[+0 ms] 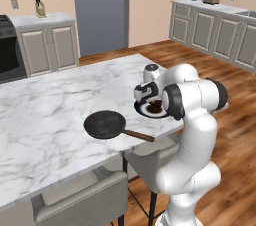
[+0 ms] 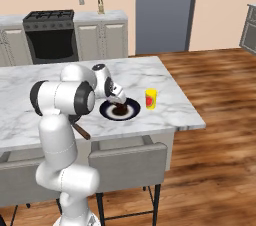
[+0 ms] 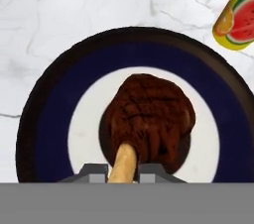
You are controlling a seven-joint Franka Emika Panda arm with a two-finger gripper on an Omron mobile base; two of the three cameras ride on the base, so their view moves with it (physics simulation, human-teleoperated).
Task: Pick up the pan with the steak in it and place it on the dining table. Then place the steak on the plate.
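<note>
Peach walls (image 1: 150, 0); wood floor (image 2: 220, 120); grey cabinets (image 1: 215, 30); black oven (image 2: 50, 40); grey chairs (image 2: 127, 165).

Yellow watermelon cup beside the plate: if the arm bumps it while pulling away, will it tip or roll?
The cup stands upright and taller than wide, so a knock near its top could probably tip it. Its round side suggests it would roll afterwards. It looks small, likely light, and sits apart from the plate.
</note>
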